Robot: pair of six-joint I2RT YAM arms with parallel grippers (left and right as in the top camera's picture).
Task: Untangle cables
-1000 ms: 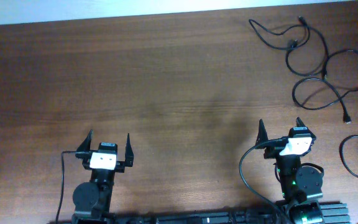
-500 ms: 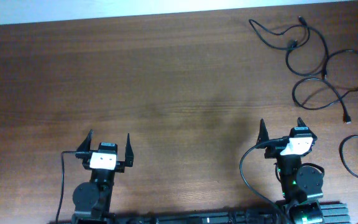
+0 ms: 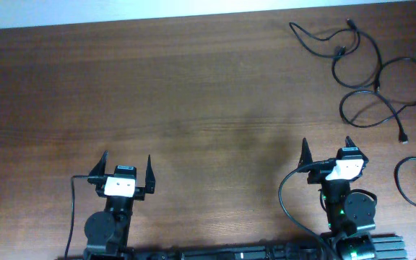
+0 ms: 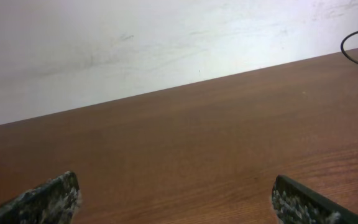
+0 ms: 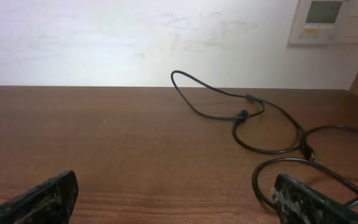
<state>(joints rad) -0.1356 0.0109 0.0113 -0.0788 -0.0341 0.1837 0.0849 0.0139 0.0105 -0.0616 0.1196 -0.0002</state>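
Though the table (image 3: 193,94) is wide, the cables (image 3: 376,89) bunch in its far right corner, their run slanting from far-left to near-right. They lie ahead and right of the right gripper (image 3: 326,141), well apart from the left gripper (image 3: 127,156); both stand spread wide, empty. Nothing blocks the reach; a lone loop (image 3: 396,177) lies beside the right arm.

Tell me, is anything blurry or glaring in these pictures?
Right wrist: cables sharp, right gripper blurred up close. Left wrist: left gripper equally soft, wall washed-out bright. Overhead: even light, crisp throughout, faint sheen on the table.
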